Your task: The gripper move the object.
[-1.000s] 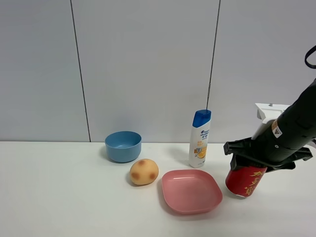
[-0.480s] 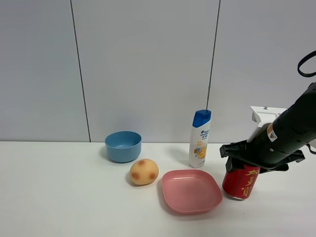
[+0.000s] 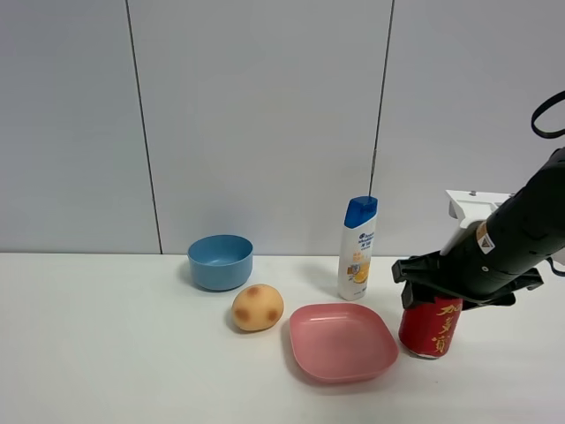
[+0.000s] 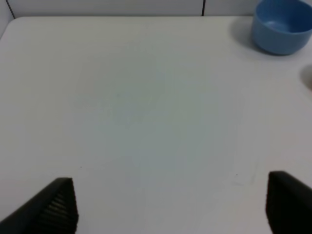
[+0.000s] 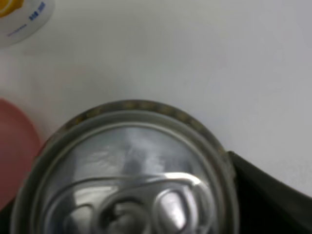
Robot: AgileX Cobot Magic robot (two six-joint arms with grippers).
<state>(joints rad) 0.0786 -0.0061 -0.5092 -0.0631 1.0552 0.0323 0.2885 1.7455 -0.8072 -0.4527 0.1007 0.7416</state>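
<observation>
White table (image 3: 106, 353): right fingers (image 3: 413, 270) pinch red can (image 3: 430, 327) beside pink plate (image 3: 342, 341); left fingers (image 4: 53, 209) spread.

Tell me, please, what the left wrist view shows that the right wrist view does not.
Only the left wrist view shows the blue bowl and the left claw, open with nothing between its tips. Only the right wrist view shows the silver top of the can, one finger of the right claw against its rim, an edge of the pink plate and part of the shampoo bottle. Both show the white table.
</observation>
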